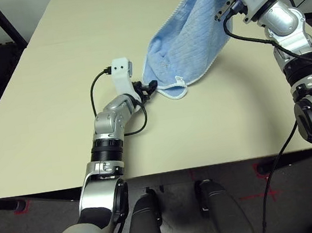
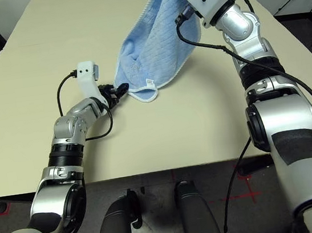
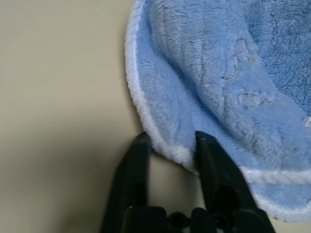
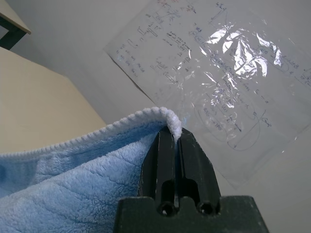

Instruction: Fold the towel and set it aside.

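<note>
Straddling the towel's [image 1: 184, 44] low white-stitched edge at frame centre, our left gripper [image 3: 170, 155] has fingers apart, cloth between them, not clamped. Our right gripper [image 4: 174, 138], upper right, is clamped on a top corner; the towel hangs diagonally between. Its far corners are hidden in folds.

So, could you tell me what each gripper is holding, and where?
Right gripper pinches the towel by its raised corner; left gripper straddles its low hem, not clamped.

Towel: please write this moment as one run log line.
towel: hanging, low end on table | right pincer: shut on corner | left pincer: around lower edge
</note>
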You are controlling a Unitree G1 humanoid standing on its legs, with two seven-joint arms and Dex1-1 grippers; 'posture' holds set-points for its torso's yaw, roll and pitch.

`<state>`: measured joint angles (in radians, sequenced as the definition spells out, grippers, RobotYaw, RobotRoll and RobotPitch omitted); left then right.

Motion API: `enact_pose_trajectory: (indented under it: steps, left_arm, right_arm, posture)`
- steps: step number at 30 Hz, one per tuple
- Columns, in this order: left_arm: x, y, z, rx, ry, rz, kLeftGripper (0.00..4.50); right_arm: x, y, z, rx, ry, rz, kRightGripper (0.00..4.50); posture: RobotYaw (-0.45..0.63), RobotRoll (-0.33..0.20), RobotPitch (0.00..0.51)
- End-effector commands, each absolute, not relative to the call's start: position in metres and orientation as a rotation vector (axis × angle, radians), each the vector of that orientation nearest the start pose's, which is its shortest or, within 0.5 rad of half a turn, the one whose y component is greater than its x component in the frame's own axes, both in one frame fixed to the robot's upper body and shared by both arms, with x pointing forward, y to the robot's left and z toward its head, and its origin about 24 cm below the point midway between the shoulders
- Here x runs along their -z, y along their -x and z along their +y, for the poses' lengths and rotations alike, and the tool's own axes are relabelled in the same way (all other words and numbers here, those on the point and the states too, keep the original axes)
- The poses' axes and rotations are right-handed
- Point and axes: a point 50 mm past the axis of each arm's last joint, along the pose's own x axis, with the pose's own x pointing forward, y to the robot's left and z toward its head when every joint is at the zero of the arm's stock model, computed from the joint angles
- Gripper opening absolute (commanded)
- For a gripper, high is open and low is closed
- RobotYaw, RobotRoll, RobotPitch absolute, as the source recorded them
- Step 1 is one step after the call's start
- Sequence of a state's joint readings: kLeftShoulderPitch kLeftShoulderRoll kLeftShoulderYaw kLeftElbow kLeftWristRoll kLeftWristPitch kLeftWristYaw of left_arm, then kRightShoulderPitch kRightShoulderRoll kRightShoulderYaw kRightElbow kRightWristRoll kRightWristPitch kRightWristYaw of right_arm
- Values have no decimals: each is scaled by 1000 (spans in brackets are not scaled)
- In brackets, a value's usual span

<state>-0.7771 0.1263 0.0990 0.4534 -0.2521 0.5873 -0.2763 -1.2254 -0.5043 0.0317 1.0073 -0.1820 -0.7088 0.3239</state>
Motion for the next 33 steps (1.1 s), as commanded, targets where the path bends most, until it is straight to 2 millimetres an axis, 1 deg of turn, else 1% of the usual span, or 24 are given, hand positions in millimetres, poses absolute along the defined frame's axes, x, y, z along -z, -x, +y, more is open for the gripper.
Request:
enact_pose_trajectory:
  steps: [1, 2, 5, 8, 12, 13, 15, 16, 17, 18, 21, 23, 26, 28, 31, 33]
  left_arm:
    - [-126, -376, 118, 415, 148, 273, 296]
    - [-126, -375, 119, 414, 147, 272, 23]
    - [-126, -374, 124, 395, 140, 267, 23]
    - [-131, -372, 130, 373, 118, 232, 23]
    - [-161, -370, 147, 286, -4, 54, 23]
    - [-166, -370, 150, 265, -17, 26, 23]
    - [-192, -365, 168, 165, -228, -133, 23]
    - [-201, -363, 176, 120, -242, -177, 23]
    - [-206, -362, 184, 71, -225, -196, 23]
    - [-208, -362, 190, 49, -247, -202, 23]
    - [-213, -358, 187, 76, -325, -245, 23]
    - [-216, -358, 190, 62, -299, -244, 23]
    - [-210, -354, 176, 160, -346, -234, 23]
    - [-203, -354, 176, 163, -288, -197, 23]
    - [-199, -354, 177, 162, -227, -160, 739]
    - [-193, -353, 171, 215, -234, -120, 1476]
  right_arm:
    - [-298, -384, -180, -319, 789, -796, 0]
    - [-297, -384, -180, -319, 789, -795, 0]
    - [-296, -384, -179, -322, 788, -793, 0]
    - [-295, -385, -178, -326, 787, -790, 0]
    - [-294, -385, -178, -328, 787, -787, 0]
    - [-294, -385, -178, -328, 787, -786, 0]
    - [-293, -385, -179, -328, 788, -779, 0]
    - [-292, -385, -179, -329, 788, -776, 0]
    - [-292, -385, -180, -329, 788, -773, 0]
    - [-291, -386, -180, -331, 787, -771, 0]
    - [-290, -386, -179, -336, 784, -764, 0]
    - [-289, -387, -179, -337, 783, -761, 0]
    - [-288, -387, -179, -337, 779, -755, 0]
    - [-288, -387, -179, -338, 780, -756, 0]
    - [-288, -387, -179, -337, 781, -756, 0]
    - [-288, -387, -179, -339, 784, -755, 0]
  posture:
    - [-201, 0, 167]
    - [-201, 0, 167]
    - [-198, 0, 166]
    - [-192, 0, 167]
    - [-192, 0, 167]
    - [-192, 0, 167]
    - [-175, 0, 169]
    - [-174, 0, 169]
    - [-166, 0, 168]
    - [-166, 0, 168]
    - [-163, 0, 168]
    - [-153, 0, 165]
    - [-159, 0, 166]
    - [-160, 0, 165]
    - [-162, 0, 165]
    - [-162, 0, 165]
